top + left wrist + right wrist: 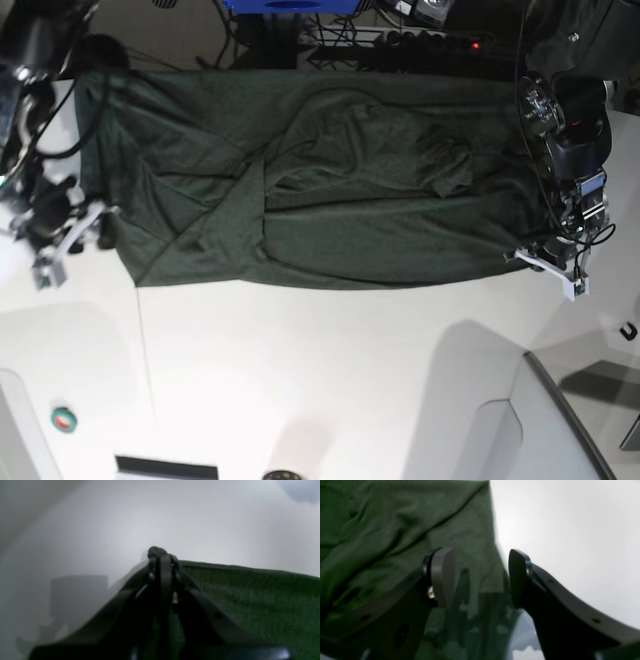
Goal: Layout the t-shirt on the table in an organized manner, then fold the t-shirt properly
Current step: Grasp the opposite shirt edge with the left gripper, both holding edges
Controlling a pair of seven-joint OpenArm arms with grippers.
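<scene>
**A:** T-shirt (pixel 320 190) first: where does it lie? I see it spread across the far half of the table (pixel 330 370), long axis running side to side in the base view, the middle rumpled and one end folded over on itself.

**B:** Agreed. The near hem is a fairly straight line, and both arms sit near its two ends. Left gripper (pixel 161 557) is at the corner on the base view's right; its jaws are pressed together with a small bunch of green cloth pinched at the tips, so I'd call that corner held.

**A:** And the right gripper (pixel 482 577)?

**B:** Jaws apart, a moderate gap. In its wrist view the shirt's edge runs up between the two pads: cloth under and behind one pad (pixel 442 576), bare table behind the other. Nothing is gripped there. I can't tell whether the tips touch the cloth.

**A:** So what does the next move depend on?

**B:** My reading: the edge lies right in the opening, parallel to the pads, but the right arm still needs to move to its corner before closing to match the left. Then both ends of the long axis are held and the shirt could be pulled taut along it.

**A:** Risk?

**B:** Closing on table alone if the edge slips outward, since thin cloth slides easily.
</scene>
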